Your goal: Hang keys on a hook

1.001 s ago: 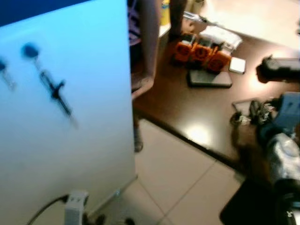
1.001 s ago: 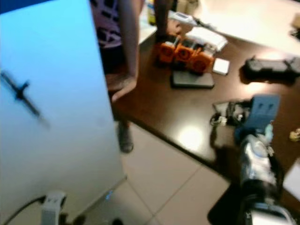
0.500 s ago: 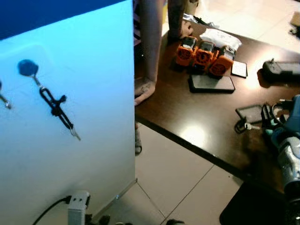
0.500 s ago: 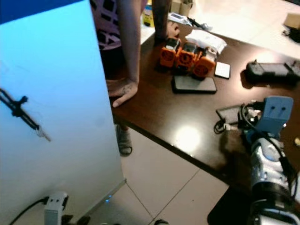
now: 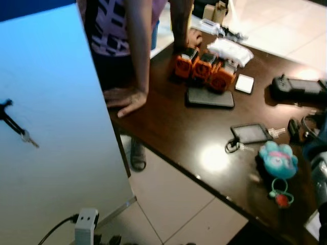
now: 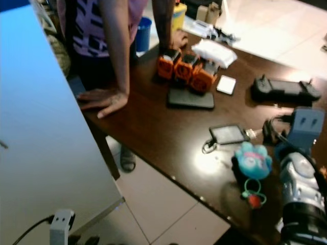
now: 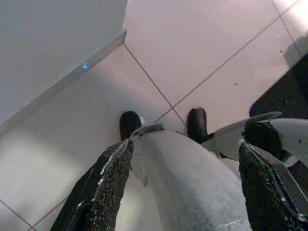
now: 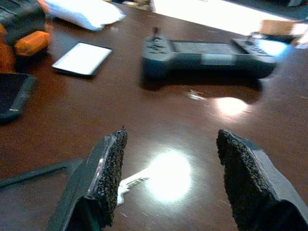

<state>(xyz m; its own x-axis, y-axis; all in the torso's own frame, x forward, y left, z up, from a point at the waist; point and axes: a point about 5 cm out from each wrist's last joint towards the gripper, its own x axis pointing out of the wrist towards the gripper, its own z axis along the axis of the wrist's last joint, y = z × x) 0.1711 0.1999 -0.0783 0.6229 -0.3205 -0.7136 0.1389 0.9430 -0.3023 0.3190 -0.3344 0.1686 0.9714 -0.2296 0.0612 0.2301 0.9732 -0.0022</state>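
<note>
One key already hung on the panel: the other keys [image 6: 209,146] lay on the desk [image 6: 153,122] beside a card holder [image 6: 229,133], right gripper [image 8: 166,180] spread wide just over them, empty, left gripper [image 7: 185,187] also apart over the floor.

Bright daylight enters from about one o'clock and washes out the floor [image 5: 286,25] there. Glare patches shine on the dark tabletop [image 5: 168,127]. The head views are soft; the right wrist view blurs toward the controller [image 8: 207,50]. The panel [image 5: 51,127] glows pale blue.
</note>
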